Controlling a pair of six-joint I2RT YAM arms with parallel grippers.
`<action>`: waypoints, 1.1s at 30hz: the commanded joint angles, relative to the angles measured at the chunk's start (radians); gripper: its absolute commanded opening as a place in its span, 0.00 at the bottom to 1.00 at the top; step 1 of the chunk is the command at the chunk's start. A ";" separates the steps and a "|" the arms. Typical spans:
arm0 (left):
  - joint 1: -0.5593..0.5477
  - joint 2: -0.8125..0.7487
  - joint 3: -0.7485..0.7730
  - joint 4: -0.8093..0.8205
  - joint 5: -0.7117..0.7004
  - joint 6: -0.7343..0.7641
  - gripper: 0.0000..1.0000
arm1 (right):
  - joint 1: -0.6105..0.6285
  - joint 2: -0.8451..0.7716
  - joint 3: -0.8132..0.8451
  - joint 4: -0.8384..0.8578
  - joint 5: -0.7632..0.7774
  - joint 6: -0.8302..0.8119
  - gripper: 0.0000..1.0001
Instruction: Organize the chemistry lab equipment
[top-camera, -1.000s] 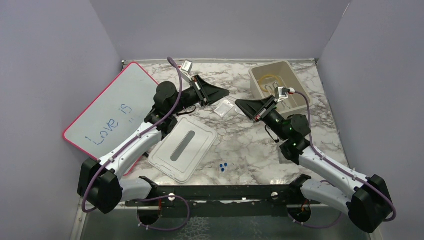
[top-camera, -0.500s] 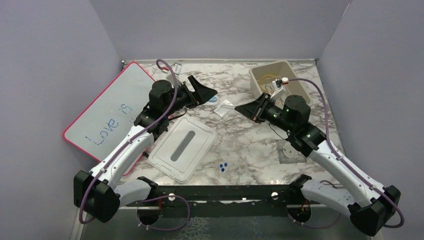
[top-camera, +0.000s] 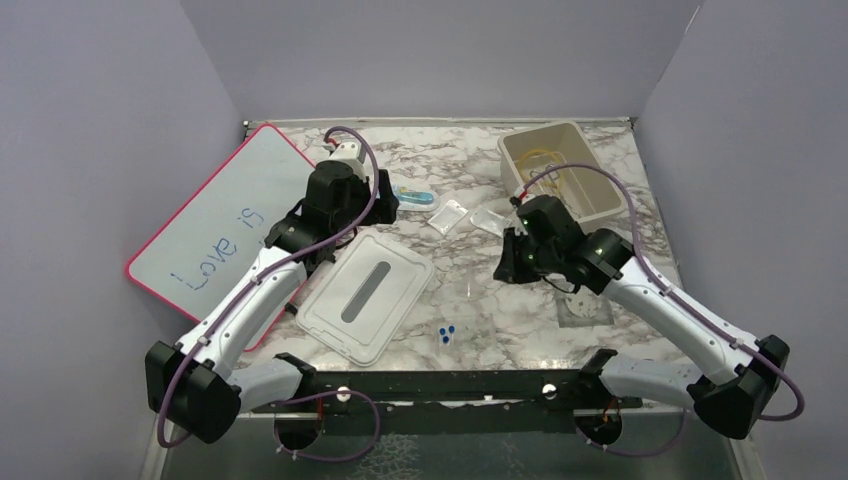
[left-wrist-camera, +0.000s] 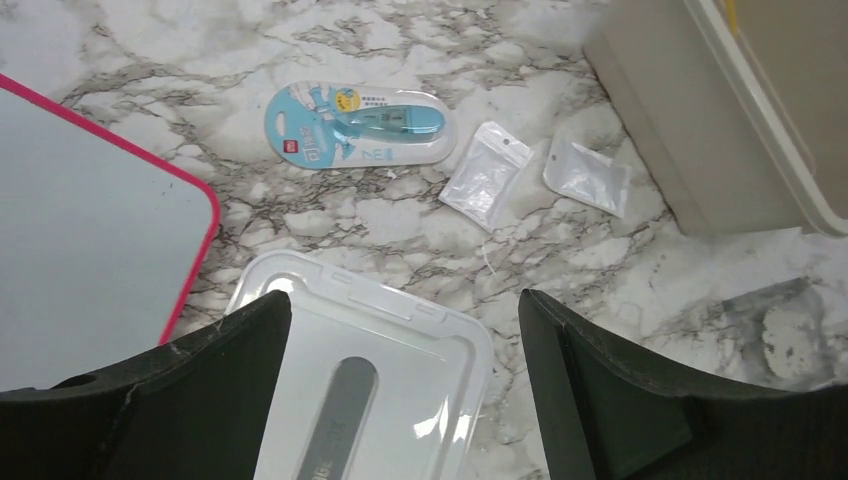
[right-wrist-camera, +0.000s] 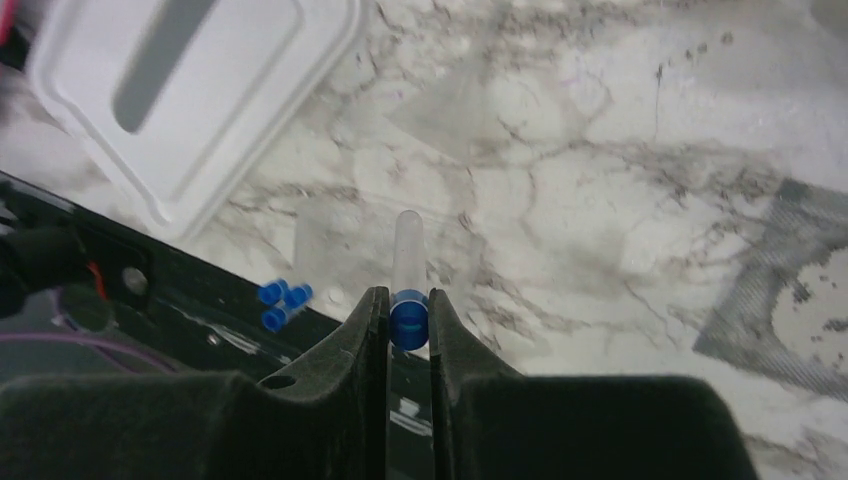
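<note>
Changed: your left gripper (left-wrist-camera: 400, 310) has sprung apart and drawn back; your right arm has swung from the bin (top-camera: 590, 190) to mid-table.
Left jaws: spread wide, nothing between them, above the lid (left-wrist-camera: 420, 370).
Blue packet (left-wrist-camera: 358, 125): flat on the table at 12 o'clock, apart.
Right gripper (right-wrist-camera: 408, 300): narrow, pinching a clear tube (right-wrist-camera: 408, 250) at its blue cap (right-wrist-camera: 408, 318).
Tube: points to 12 o'clock.

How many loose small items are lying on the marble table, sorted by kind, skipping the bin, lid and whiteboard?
Clear zip bags: 2
Blue blister pack: 1
Grey mesh square: 1
Small blue caps: 3
Total: 7
</note>
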 joint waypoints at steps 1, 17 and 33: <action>0.010 0.032 0.034 -0.034 -0.097 0.084 0.87 | 0.151 0.040 0.032 -0.199 0.182 0.035 0.17; 0.030 0.054 0.012 -0.027 -0.089 0.085 0.87 | 0.546 0.224 0.134 -0.245 0.252 0.165 0.19; 0.041 0.046 -0.018 -0.003 -0.056 0.086 0.87 | 0.600 0.373 0.177 -0.163 0.280 0.216 0.20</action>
